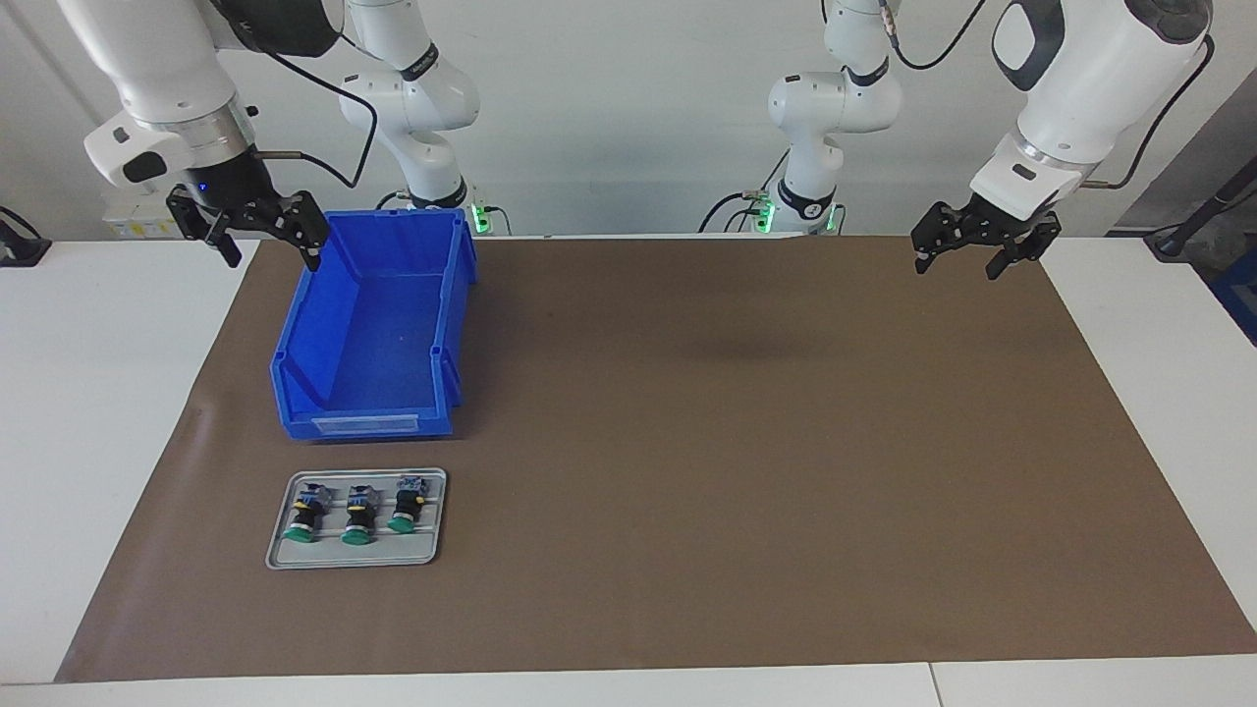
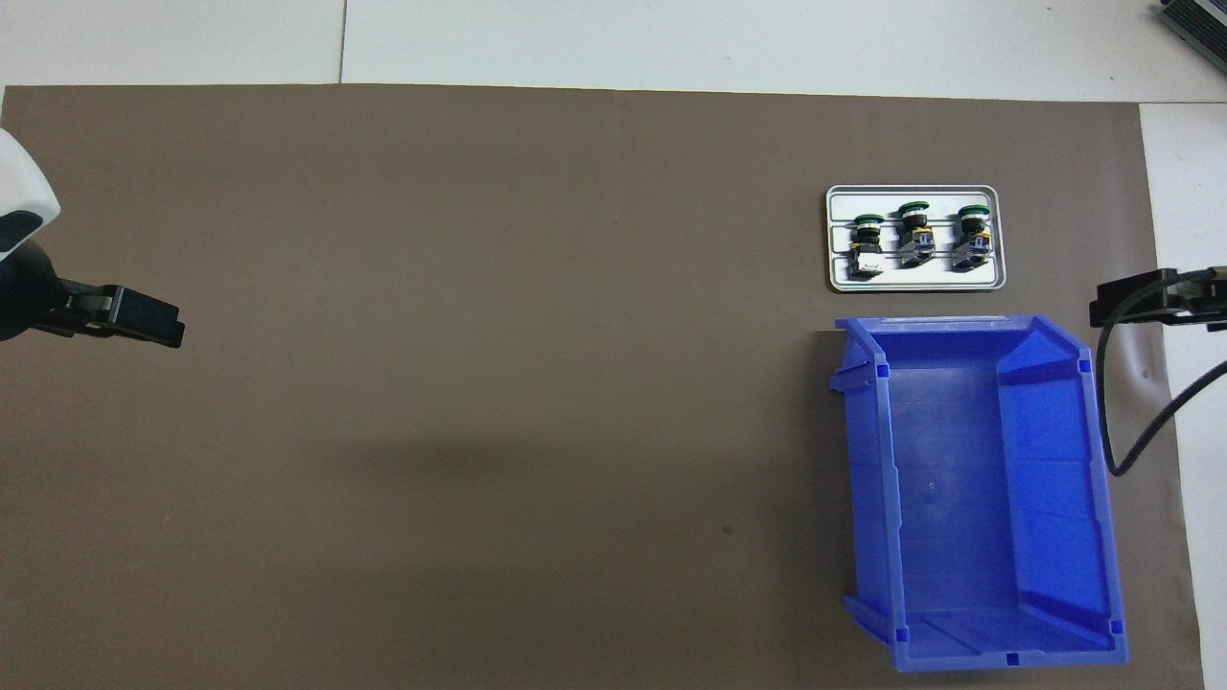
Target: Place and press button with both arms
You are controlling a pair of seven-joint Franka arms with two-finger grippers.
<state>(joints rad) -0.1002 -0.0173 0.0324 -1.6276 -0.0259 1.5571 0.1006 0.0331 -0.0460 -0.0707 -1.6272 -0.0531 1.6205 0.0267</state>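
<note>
Here both grippers, left gripper [image 1: 972, 257] and right gripper [image 1: 257, 236], hang open, raised

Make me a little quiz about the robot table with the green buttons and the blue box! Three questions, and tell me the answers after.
1. True or false: the blue bin has a button inside it.
2. How many green-capped buttons lie on the small grey tray?
3. Pick one. The tray sits: A) nearer to the robots than the bin, B) farther from the robots than the bin, C) inside the bin.

Key
1. False. The bin holds nothing.
2. Three, lying side by side.
3. B. Both stand toward the right arm's end of the table. The right gripper hangs open by the bin's tray-side end, the left gripper open over the brown mat, both holding nothing.
</note>
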